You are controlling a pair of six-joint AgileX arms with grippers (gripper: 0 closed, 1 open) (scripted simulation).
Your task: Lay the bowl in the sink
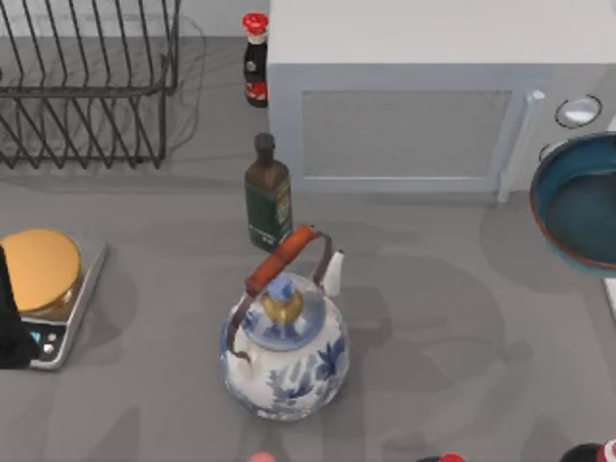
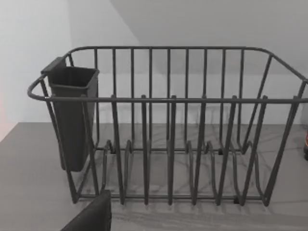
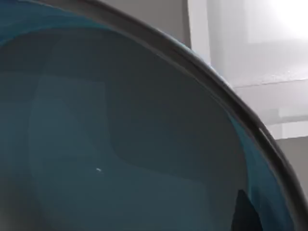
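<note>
Bowl [image 1: 580, 204] first, from the top view: the teal-blue bowl sits at the far right edge of the picture, partly cut off, in front of the grey microwave [image 1: 433, 96]. It looks lifted and tipped, with its open side facing up and a bit toward the camera. A round bowl has no long side, so only the way its mouth faces matters. No sink is in sight here. The blue-and-white teapot [image 1: 286, 345] stands in the middle of the worktop [image 1: 452, 318], well apart from the bowl. A dark green bottle [image 1: 267, 193] and a red-capped bottle [image 1: 255, 60] stand behind the teapot. A kitchen scale [image 1: 50, 294] with a gold top is at the left, and a wire dish rack [image 1: 87, 82] is at the back left.

From the left wrist view, the dish rack [image 2: 168, 130] with its dark cup holder [image 2: 72, 115] stands ahead. The left arm seems parked by the scale, and I cannot tell how its end effector is set.

From the right wrist view, the bowl's teal inside [image 3: 120, 139] is very close. I think the right end effector grasps it, but I cannot tell for sure.

To do this step well, I would keep the bowl level, carry it slowly, steer clear of the microwave, and lower it mouth up.
</note>
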